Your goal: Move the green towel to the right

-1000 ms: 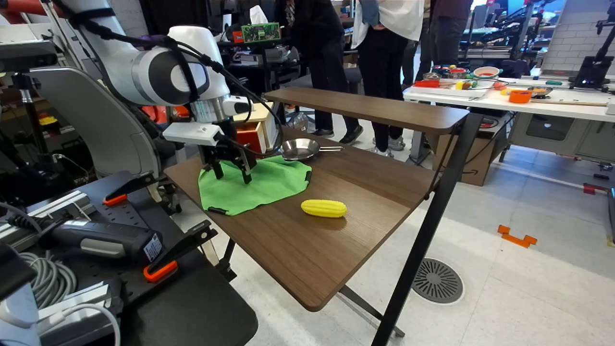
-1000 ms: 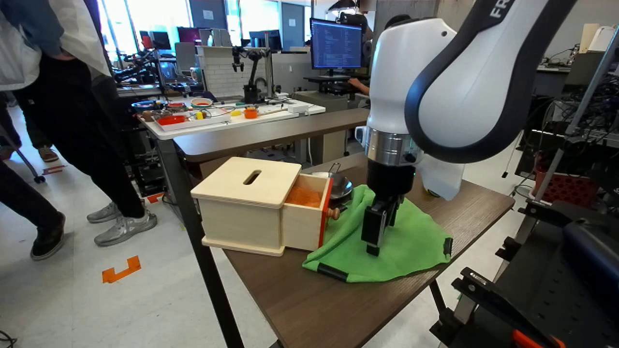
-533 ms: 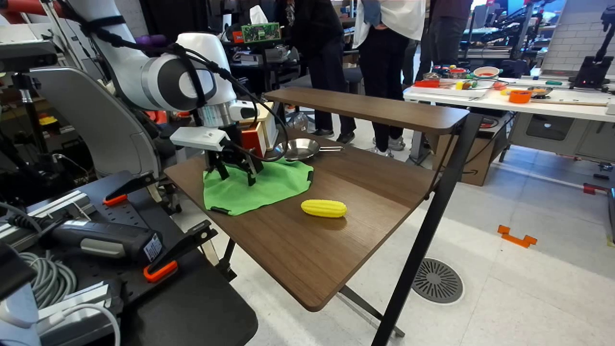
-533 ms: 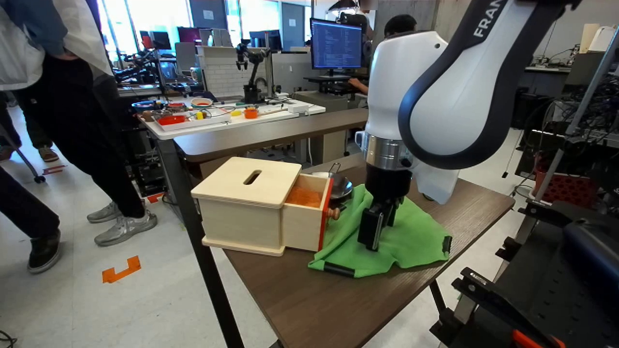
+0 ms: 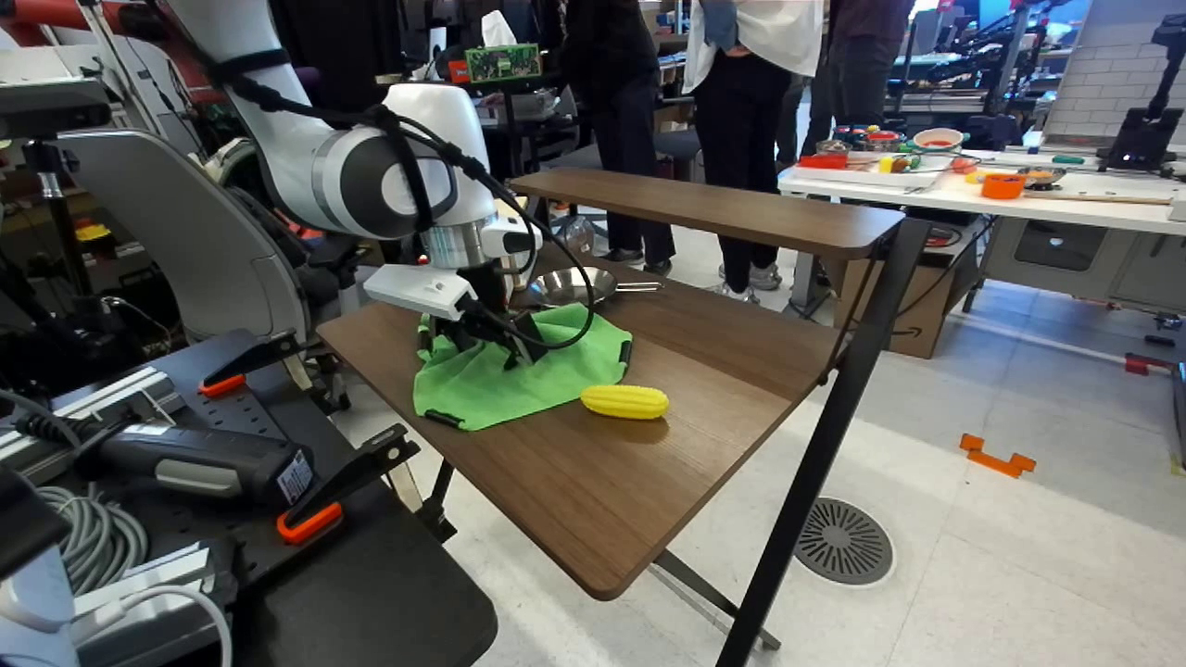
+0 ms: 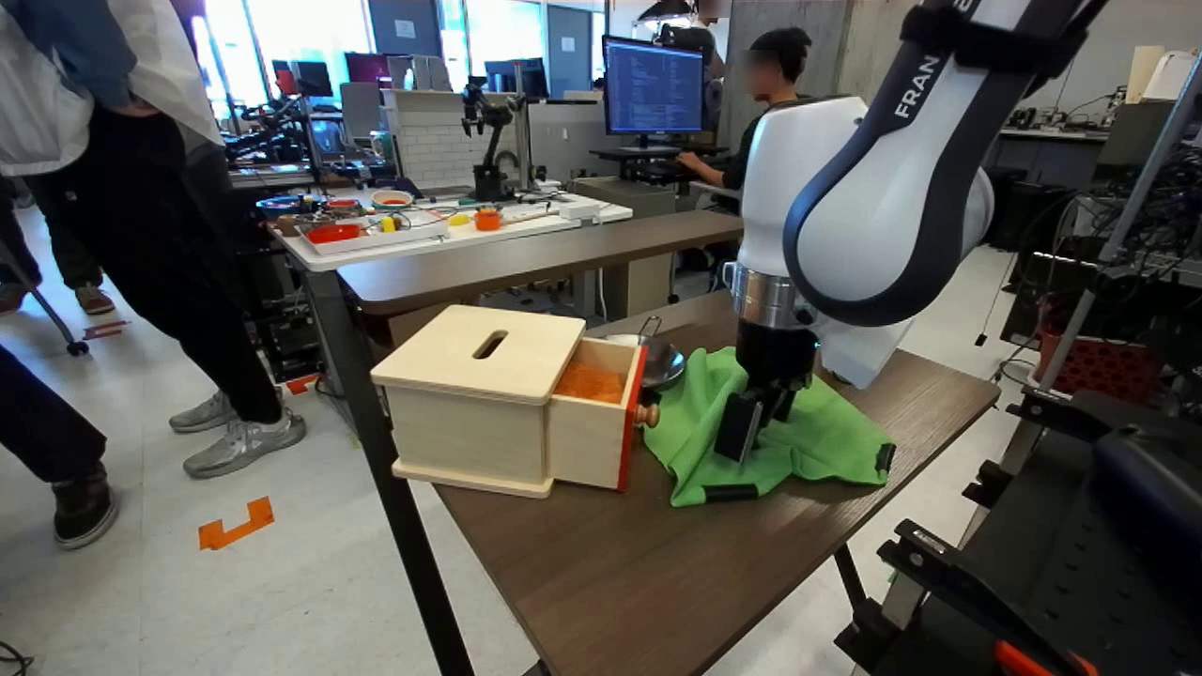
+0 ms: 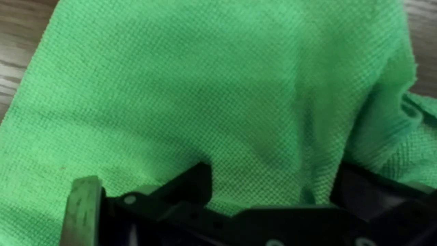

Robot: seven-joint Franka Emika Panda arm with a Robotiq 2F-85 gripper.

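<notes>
In the wrist view, find green towel filling most of the frame, under tool in a fairly wide stance, with cloth showing across the gap. From the visible weave and easy folds, judge as light, soft and limp, unlikely to slip or break, more likely to bunch and trail than to travel flat. Best taken at the raised ridge within the gap, with enough cloth there to pinch without pressing hard on counter. In an exterior view, see green towel rumpled on counter, with tool down near its middle and yellow corn cob just beside its edge; cannot tell about contact there. Against half a second back, has slid rightward and closer to yellow corn cob, with tool carried the same way. In an exterior view, find green towel near drawer of wooden box. Since the same earlier moment, has drawn away from the drawer front, baring counter at its near corner, and creased more deeply around tool.
</notes>
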